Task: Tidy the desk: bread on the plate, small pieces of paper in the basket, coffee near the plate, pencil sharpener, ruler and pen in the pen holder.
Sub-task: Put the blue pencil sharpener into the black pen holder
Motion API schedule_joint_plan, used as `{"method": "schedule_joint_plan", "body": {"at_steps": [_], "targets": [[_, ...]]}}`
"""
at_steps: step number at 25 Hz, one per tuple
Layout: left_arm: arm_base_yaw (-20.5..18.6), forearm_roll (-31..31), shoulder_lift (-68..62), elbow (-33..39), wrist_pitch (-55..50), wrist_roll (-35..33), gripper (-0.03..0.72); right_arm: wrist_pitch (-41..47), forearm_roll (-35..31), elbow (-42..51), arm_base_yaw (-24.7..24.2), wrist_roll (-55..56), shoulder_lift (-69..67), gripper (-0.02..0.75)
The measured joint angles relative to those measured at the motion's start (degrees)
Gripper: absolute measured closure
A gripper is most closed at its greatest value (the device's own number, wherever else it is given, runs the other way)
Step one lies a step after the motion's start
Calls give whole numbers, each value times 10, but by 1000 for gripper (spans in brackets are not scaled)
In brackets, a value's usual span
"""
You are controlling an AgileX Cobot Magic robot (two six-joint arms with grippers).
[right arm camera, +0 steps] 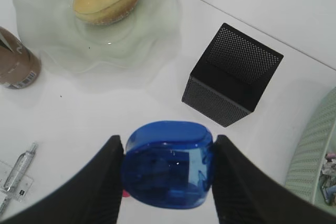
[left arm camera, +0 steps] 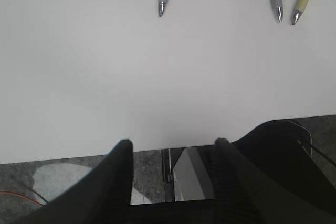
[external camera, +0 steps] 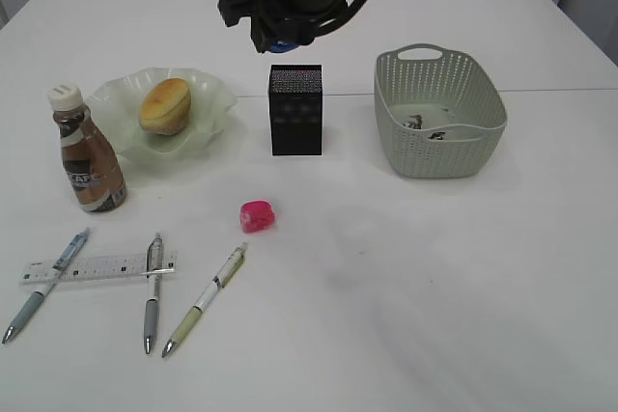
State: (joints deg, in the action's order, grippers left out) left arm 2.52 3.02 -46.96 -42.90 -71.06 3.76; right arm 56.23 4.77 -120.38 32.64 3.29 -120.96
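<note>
One bread [external camera: 165, 105] on plate [external camera: 214, 103]; paper wads [external camera: 425, 126] in basket [external camera: 439, 160].

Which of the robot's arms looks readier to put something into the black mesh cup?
The right. Its hand already grips a blue plastic pencil sharpener above the desk near the black metal-mesh pen holder, while the left hand is empty at the desk's near edge.

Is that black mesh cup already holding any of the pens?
No. The pen holder looks empty, and all three pens lie on the desk.
</note>
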Motion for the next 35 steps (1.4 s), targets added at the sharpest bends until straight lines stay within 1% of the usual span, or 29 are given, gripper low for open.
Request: {"method": "schedule_joint_plan", "body": {"at_steps": [4, 10, 21, 29, 35], "targets": [[0, 0, 0, 0, 0, 0, 336, -10, 4, 0, 0, 0, 0, 359], [0, 0, 0, 0, 0, 0, 336, -11, 42, 0, 0, 0, -1, 360], [0, -1, 0, 0, 0, 0, 336, -26, 57, 0, -4, 0, -27, 360], [0, -1, 0, 0, 0, 0, 336, -35, 47, 0, -40, 6, -47, 359], [0, -1, 0, 0, 0, 0, 337, -61, 44, 0, -51, 6, -48, 360]]}}
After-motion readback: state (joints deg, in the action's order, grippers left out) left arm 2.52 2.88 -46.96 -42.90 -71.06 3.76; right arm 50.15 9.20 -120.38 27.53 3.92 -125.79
